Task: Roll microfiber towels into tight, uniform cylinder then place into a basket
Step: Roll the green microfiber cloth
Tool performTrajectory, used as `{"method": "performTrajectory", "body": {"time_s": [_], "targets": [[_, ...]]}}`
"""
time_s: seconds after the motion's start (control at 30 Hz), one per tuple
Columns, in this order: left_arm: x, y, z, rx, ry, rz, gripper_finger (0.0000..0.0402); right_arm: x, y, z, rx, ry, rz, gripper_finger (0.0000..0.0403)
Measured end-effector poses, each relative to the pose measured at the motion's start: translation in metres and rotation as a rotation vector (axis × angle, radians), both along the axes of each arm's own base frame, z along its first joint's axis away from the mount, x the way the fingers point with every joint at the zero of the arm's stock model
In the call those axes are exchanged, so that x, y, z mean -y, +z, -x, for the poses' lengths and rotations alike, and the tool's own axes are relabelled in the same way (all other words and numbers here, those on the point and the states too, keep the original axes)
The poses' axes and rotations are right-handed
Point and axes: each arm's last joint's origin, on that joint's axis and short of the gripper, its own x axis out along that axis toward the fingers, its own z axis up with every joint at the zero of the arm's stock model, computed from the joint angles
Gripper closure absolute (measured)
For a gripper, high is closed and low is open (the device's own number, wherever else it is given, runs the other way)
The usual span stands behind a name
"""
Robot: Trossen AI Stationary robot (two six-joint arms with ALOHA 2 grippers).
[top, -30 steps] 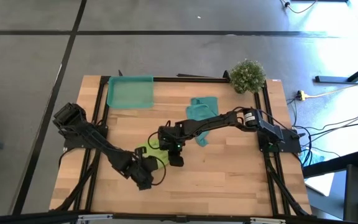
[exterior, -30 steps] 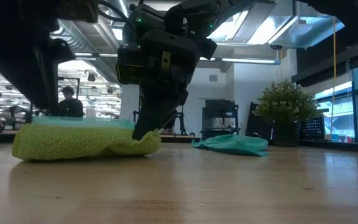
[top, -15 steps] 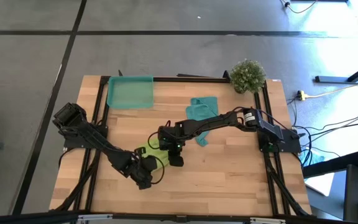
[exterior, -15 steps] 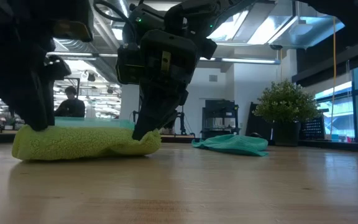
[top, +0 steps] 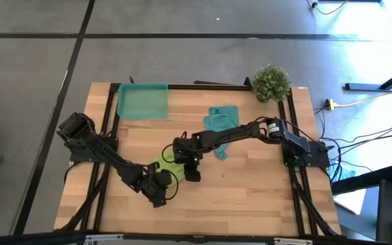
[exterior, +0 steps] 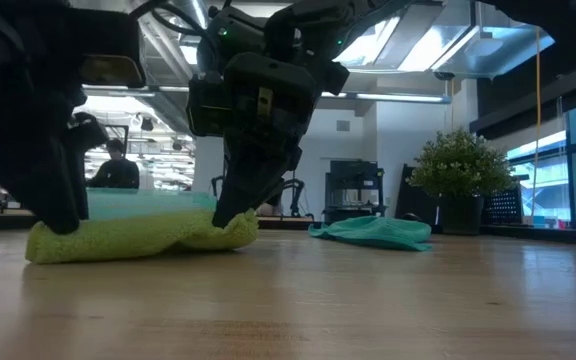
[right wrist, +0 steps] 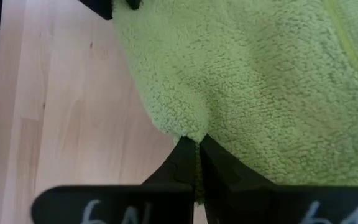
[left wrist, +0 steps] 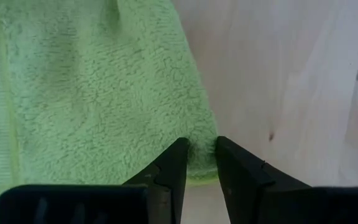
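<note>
The right pincer grips the lime-green towel [exterior: 138,237], which lies bunched low on the worktop [top: 250,197] near its middle front. The left pincer [left wrist: 201,154] has one edge of the cloth between its narrowly parted fingers, not yet pinched; the right pincer [right wrist: 197,149] is clenched tight on a fold at the other end, its tip pressed down into the fabric. The teal towel [top: 220,121] lies crumpled farther back, apart from the green one, partly under the right arm. The basket [top: 142,101] sits at the back left corner, and a potted plant [top: 271,83] stands at the back right
</note>
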Motion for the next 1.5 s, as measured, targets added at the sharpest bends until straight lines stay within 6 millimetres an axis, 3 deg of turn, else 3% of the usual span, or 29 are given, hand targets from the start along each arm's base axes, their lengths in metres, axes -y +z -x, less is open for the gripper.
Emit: {"method": "performTrajectory", "body": {"time_s": [0.37,0.5,0.6,1.0,1.3,1.5], "targets": [[-0.007,-0.019,0.011,0.023,0.059,0.033,0.0319,0.000,0.000,-0.001,0.002,-0.019,-0.009,0.0397],[-0.008,-0.019,0.011,0.011,0.063,0.039,0.0345,0.000,0.000,-0.001,0.002,-0.019,-0.009,0.0397],[-0.007,-0.016,0.008,-0.023,0.053,0.074,0.0389,0.000,0.001,-0.001,0.002,-0.018,-0.009,0.0397],[-0.016,0.006,-0.014,-0.126,0.026,0.259,0.0399,0.000,0.001,-0.001,0.005,-0.014,-0.009,0.0397],[-0.031,0.035,-0.004,-0.098,0.114,0.276,0.0401,0.000,0.000,0.000,0.004,0.005,0.001,0.0397],[-0.036,0.035,0.003,-0.148,0.233,0.266,0.0401,0.000,0.000,0.000,0.014,0.024,0.010,0.0397]]}}
